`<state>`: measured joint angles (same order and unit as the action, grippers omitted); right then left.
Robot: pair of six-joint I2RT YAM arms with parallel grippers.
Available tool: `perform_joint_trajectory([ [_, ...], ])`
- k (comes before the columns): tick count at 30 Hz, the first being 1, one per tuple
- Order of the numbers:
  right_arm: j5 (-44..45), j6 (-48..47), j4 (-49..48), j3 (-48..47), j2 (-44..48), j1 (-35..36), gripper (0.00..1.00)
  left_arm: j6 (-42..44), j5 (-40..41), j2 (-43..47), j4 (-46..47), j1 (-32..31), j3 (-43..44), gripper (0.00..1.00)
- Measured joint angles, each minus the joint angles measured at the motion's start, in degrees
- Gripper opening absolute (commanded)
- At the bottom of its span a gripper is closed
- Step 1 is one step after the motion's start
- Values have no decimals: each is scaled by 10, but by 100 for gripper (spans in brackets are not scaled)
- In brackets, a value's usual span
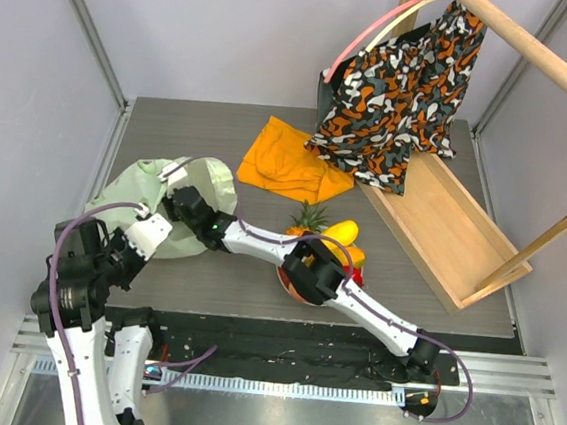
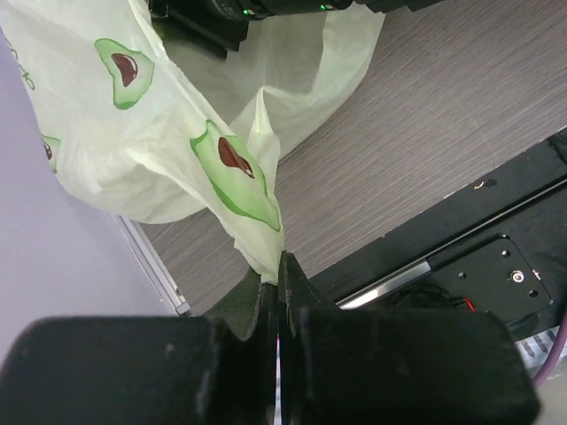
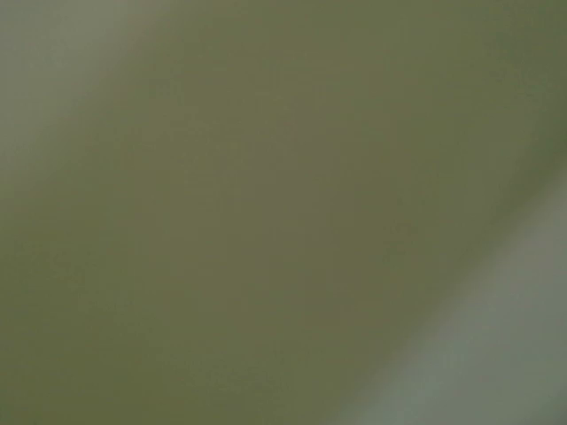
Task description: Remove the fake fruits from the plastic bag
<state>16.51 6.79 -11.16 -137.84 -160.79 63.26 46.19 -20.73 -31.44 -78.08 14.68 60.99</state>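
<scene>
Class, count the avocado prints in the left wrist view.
3 avocado prints on the plastic bag: one upper left, one central, one cut off at the left edge. Folds may hide more.

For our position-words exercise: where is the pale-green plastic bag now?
Top view: the pale-green plastic bag lies left of centre, just left of the orange cloth, one edge pinched in the left pincer.

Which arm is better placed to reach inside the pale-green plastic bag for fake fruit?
Right: the right gripper reaches into the pale-green avocado-print plastic bag, while the left gripper is shut on its edge, holding it.
</scene>
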Motion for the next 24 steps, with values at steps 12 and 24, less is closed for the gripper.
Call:
perform_joint_trajectory([
  [12, -37, -14, 50, 205, 126, -27, 1, -10, 28, 20, 1, 0, 2, 0],
  [24, -98, 57, 92, 525, 462, 1, 29, -5, 22, 36, 6, 0, 112, 0],
])
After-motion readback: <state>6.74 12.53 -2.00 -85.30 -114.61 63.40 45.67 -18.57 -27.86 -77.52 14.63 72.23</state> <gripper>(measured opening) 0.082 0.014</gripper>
